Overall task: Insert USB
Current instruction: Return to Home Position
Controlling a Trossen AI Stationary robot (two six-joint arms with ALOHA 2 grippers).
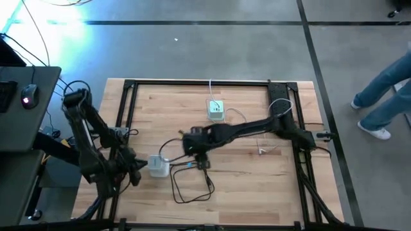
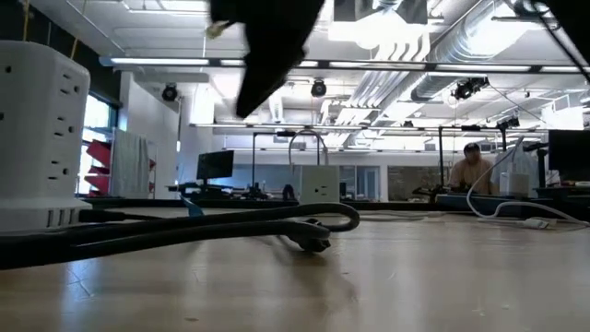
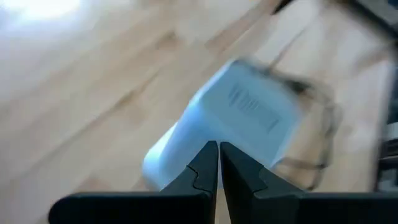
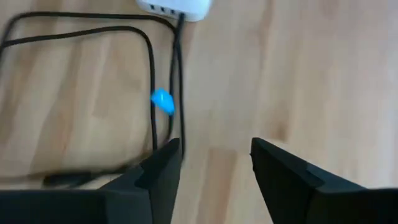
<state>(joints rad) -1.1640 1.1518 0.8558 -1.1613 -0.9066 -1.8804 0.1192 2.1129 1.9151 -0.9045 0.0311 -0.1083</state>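
A white power block (image 1: 157, 165) stands on the wooden table at near left; the low view shows it as a tall socket tower (image 2: 37, 138). A black USB cable (image 1: 192, 186) with a blue tag (image 4: 163, 101) runs from the block's port side (image 4: 177, 15) and lies in loops on the table, its free plug (image 2: 313, 242) resting on the wood. My left gripper (image 1: 138, 168) is shut, raised just left of the block (image 3: 242, 118), with no touch showing. My right gripper (image 4: 214, 162) hangs open above the cable near the tag, nothing between its fingers.
A second white charger (image 1: 216, 110) with a white cord stands at the table's far middle, and a thin white cable (image 1: 266, 147) lies at the right. A black frame (image 1: 192, 83) runs along the table's edges. A person (image 1: 385, 96) walks past the table's right side.
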